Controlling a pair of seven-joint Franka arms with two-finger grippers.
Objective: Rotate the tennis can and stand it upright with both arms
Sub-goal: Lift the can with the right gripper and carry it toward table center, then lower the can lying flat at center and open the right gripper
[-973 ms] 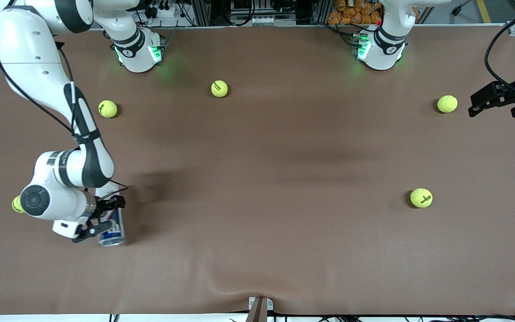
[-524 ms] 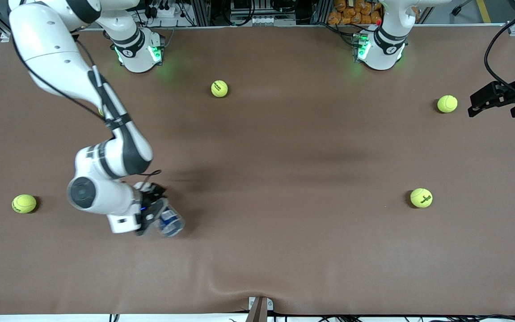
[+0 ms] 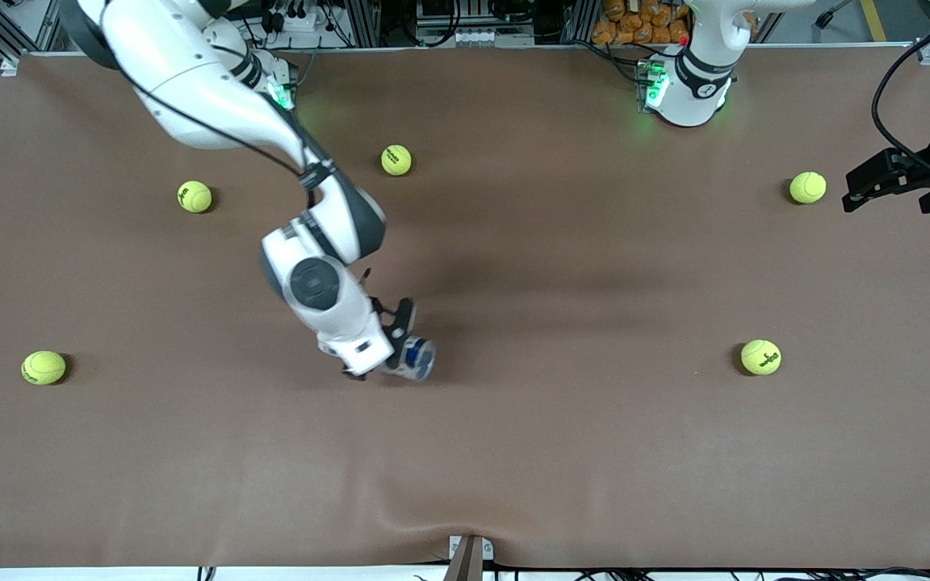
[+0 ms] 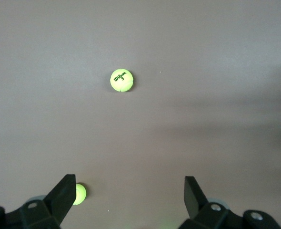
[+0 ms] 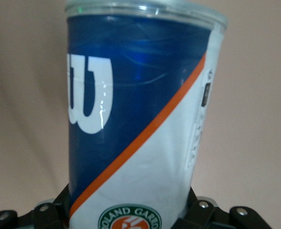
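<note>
Over mid-surface, right hand [image 3: 400,343] clamped on tennis can [image 3: 417,359], long axis running out past the fingers, tilted. Left hand [image 3: 893,181], fingers apart, waits well apart from the can, near a tennis ball [image 3: 807,187].

A wide table under a matte brown cloth [image 3: 562,452] filled the view, its cover wrinkled at the near edge. Along its upper edge stood grey aluminium framing [image 3: 368,20], tangled black cables [image 3: 303,16] and orange packets [image 3: 643,22]
</note>
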